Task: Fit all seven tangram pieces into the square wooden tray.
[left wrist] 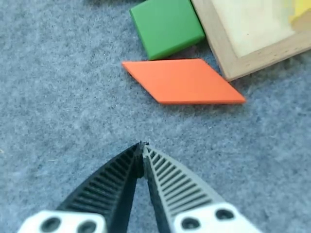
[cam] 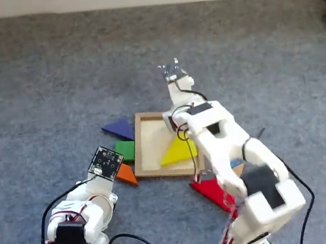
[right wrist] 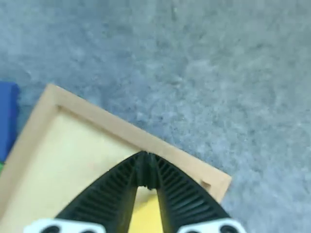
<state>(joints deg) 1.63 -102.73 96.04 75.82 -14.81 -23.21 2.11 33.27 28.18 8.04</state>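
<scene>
- The left gripper (left wrist: 142, 147) had jaws pressed together; the flat orange parallelogram (left wrist: 182, 81) lay ahead, apart from them.
- The right gripper (right wrist: 145, 156), jaws also pressed together, hung above the rim of the square wooden tray (right wrist: 97, 115).

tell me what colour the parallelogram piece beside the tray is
Orange. The parallelogram shows best in the left wrist view, beside the wooden tray.

Grey carpet (cam: 53, 64) carries the wooden tray (cam: 157, 172), blue piece (cam: 119, 128), green piece (cam: 126, 150), orange piece (cam: 126, 174) and red piece (cam: 211, 191).
</scene>
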